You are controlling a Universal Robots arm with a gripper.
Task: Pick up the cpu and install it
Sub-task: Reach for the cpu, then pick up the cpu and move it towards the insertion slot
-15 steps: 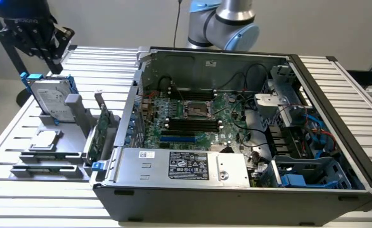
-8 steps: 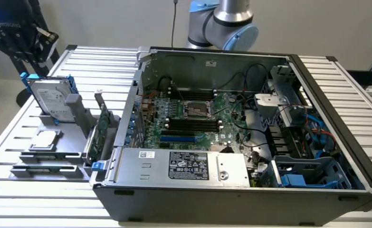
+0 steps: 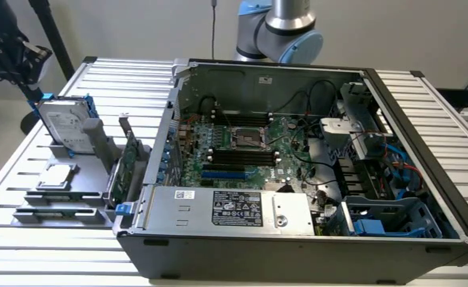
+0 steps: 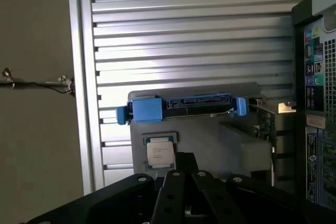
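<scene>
The cpu is a small flat silver square lying on a grey fixture on the table, at the exterior view's left, outside the computer case. In the wrist view the cpu lies just beyond the black gripper, which hangs above it without touching. The jaws are shut with nothing between them. A dark shape at the exterior view's upper left looks like the gripper, high above the fixture. The bare processor socket sits mid-motherboard inside the open case.
A silver hard drive with blue rails stands upright in the fixture behind the cpu, also the hard drive. A green card stands beside the case wall. A silver box with a black label fills the case front. A ribbed metal table lies beneath.
</scene>
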